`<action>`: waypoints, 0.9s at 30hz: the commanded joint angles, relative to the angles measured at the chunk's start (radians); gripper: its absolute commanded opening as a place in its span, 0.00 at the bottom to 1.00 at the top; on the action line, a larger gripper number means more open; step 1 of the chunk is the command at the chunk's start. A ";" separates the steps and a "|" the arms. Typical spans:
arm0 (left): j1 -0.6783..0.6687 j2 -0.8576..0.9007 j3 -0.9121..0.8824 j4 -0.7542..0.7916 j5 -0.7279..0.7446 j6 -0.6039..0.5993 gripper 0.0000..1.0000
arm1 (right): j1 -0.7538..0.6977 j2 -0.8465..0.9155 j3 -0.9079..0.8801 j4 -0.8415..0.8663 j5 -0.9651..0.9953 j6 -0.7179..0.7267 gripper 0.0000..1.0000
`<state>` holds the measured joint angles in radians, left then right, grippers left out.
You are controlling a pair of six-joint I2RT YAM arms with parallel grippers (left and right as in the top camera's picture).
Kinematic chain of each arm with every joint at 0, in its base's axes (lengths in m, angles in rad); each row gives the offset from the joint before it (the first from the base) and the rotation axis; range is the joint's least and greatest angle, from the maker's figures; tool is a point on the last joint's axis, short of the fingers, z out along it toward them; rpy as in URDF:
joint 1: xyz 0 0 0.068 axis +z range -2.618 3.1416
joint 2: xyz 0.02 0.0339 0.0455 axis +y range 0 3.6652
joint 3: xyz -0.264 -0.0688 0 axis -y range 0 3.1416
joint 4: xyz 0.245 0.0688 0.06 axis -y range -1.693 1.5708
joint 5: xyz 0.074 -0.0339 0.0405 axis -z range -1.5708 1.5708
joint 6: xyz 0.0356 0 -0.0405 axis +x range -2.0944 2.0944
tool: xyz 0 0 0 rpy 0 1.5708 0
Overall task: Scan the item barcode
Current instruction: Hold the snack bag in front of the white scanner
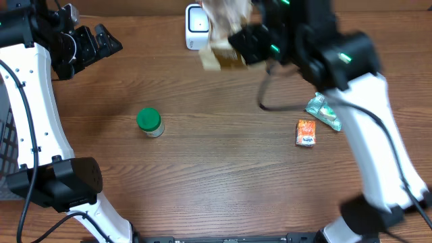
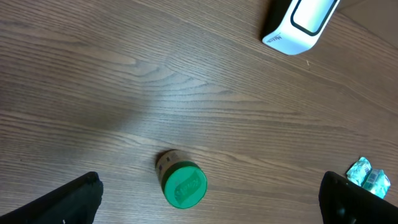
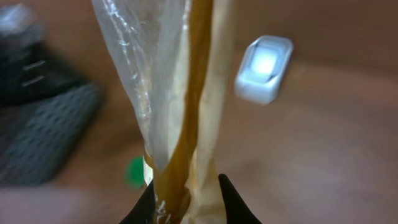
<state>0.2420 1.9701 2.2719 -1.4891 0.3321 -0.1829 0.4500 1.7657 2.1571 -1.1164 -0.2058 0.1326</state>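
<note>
Clear crinkly plastic packet of tan contents hangs pinched in the right pincer over the wooden surface at twelve o'clock, beside the white boxy scanner; presenting seems underway, and next its barcode must face the scanner's window; the left pincer is spread wide.

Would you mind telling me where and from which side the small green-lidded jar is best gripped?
Grip the small green-lidded jar across its round lid, coming down from above, I would judge: it seems to stand upright, lid uppermost, and bare wooden table surrounds it, leaving room on either side.
</note>
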 commanded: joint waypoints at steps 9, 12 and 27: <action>-0.001 -0.009 0.014 0.001 -0.002 0.003 0.99 | 0.126 0.396 0.120 0.474 0.968 -0.518 0.04; 0.000 -0.009 0.014 0.001 -0.002 0.003 1.00 | 0.126 0.479 0.120 0.566 1.021 -0.615 0.04; 0.000 -0.009 0.014 0.002 -0.003 0.003 0.99 | 0.127 0.694 0.120 0.649 1.047 -0.631 0.04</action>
<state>0.2420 1.9701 2.2719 -1.4895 0.3321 -0.1829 0.5774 2.4477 2.2478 -0.4831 0.8124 -0.5018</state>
